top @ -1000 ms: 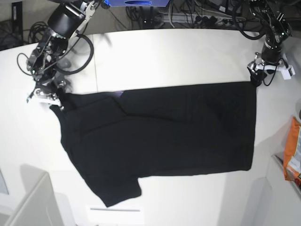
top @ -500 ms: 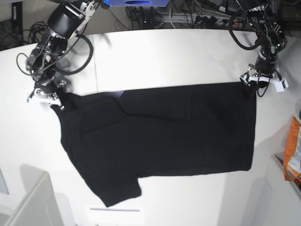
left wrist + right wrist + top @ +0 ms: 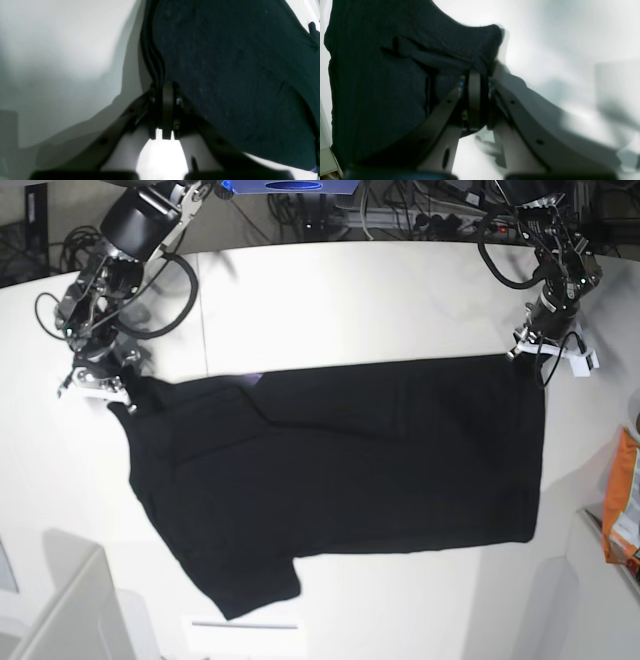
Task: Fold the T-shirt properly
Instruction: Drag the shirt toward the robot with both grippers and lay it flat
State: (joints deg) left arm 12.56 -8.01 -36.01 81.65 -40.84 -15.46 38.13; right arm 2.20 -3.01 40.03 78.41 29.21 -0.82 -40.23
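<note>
You are looking at a robotics lab: a bare white counter (image 3: 380,300) carries two black robot arms (image 3: 115,265) bolted at its far corners, loose cable bundles (image 3: 400,215) trail behind it, and a blue piece of equipment (image 3: 290,186) sits at the back edge.

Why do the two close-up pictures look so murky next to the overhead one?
Left wrist view: the T-shirt shows some weave, but the left gripper is dark and soft. Right wrist view: the right gripper is blurred too, against a hazy white table. Base view: evenly lit and sharp.
</note>
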